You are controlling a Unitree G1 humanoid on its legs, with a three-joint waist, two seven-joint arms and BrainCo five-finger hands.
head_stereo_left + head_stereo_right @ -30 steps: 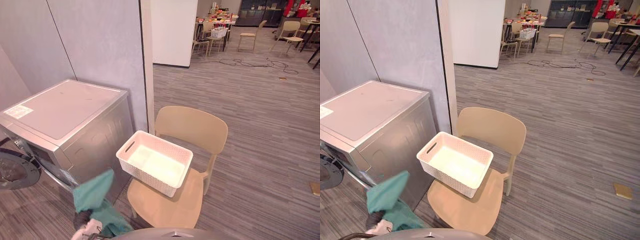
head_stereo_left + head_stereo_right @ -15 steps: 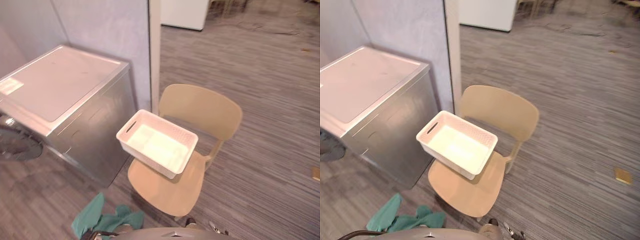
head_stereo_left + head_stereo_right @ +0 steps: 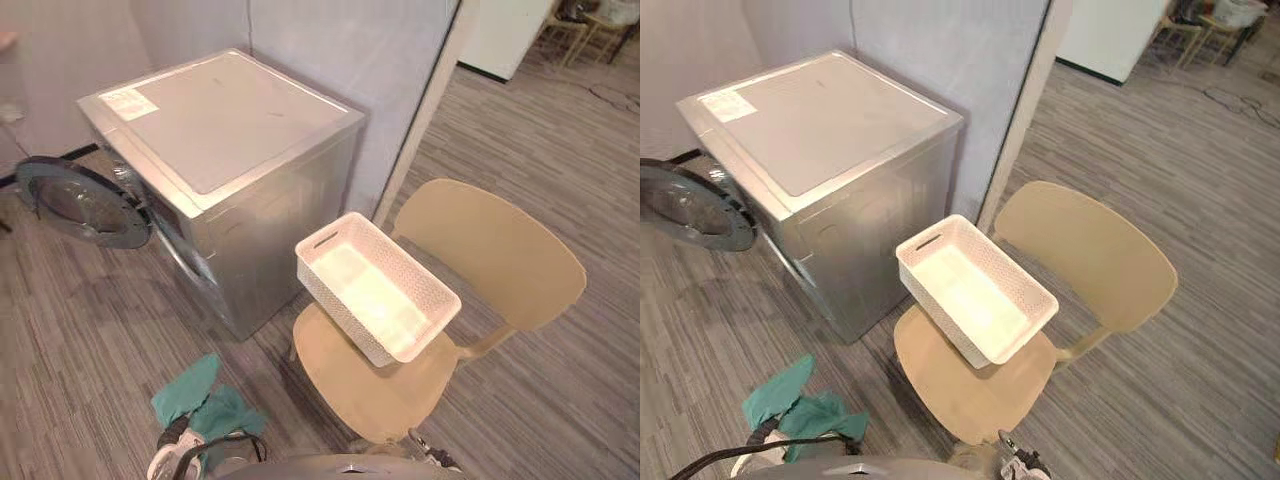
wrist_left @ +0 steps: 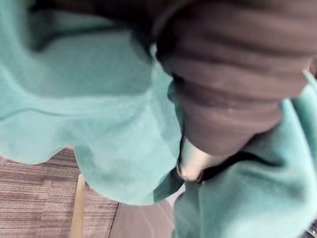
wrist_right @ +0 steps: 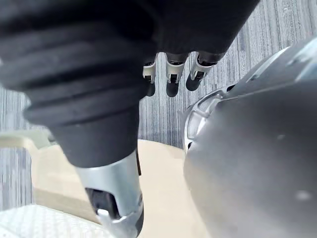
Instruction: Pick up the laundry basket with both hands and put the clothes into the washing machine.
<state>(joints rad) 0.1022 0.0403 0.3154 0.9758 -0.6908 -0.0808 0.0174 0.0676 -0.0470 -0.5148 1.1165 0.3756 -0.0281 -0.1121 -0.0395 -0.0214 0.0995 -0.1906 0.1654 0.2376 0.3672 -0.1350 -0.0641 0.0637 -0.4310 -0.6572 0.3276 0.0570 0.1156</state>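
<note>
Fingers: our left hand's hidden in teal garment, grip untellable; right hand's relaxed. Laundry basket apart on chair, lengthwise far-left to near-right.

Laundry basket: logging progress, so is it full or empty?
Empty: the basket on the chair shows only its bare white floor.

white basket empty, on chair | teal cloth bunched | washer door open

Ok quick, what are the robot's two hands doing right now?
Left hand: wrapped in the teal cloth, so it cannot be told.
Right hand: open, holding nothing.
</note>
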